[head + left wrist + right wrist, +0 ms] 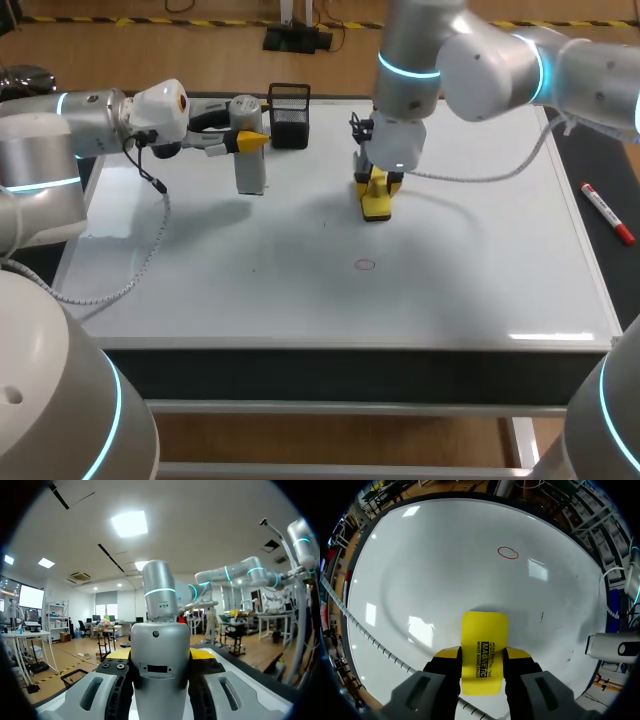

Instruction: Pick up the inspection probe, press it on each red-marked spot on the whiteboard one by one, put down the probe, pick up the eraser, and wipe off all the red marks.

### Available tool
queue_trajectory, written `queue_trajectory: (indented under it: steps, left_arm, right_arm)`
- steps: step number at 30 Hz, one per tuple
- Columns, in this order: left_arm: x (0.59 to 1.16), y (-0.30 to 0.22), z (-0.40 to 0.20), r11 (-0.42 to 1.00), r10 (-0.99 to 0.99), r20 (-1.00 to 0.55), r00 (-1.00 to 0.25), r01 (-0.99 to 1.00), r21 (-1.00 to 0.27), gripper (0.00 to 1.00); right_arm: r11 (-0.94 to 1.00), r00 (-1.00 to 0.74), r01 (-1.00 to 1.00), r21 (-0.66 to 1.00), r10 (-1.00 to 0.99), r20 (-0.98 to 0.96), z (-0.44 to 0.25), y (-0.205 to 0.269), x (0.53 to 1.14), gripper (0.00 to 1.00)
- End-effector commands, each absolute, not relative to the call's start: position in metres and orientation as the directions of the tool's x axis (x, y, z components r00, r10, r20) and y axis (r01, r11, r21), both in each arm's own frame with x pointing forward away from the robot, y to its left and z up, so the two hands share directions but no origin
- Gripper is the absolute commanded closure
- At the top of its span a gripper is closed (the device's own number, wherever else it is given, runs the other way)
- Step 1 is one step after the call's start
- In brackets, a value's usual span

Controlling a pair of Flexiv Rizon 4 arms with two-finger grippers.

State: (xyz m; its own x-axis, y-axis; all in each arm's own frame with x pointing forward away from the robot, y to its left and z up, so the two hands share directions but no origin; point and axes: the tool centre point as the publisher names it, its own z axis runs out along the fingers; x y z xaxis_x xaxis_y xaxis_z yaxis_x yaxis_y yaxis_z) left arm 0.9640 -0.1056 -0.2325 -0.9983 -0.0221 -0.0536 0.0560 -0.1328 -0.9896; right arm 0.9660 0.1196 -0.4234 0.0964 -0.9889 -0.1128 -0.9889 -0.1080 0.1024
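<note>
Right gripper [377,188]: pinched on eraser [484,640], far side of whiteboard [470,280]. Needed steady downward pressure and a level drag nearward across the red mark [364,265], covering whole ring.

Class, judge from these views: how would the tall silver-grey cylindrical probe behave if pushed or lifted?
The tall silver-grey cylindrical probe looks rigid, so it should lift without bending. Upright in the left gripper, tall on a narrow base, it would probably tip if stood free and pushed high. Its smooth round body may roll once down.
</note>
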Motion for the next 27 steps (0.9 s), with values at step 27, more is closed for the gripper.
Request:
queue_trajectory:
  steps: [27]
  left_arm:
    - [0.963,-0.105,-0.231,-0.132,-0.024,-0.054,-0.998,0.057,-0.990,1.00]
  right_arm:
    - [0.003,-0.015,-0.995,0.095,-0.993,-0.118,-0.381,0.063,0.983,1.00]
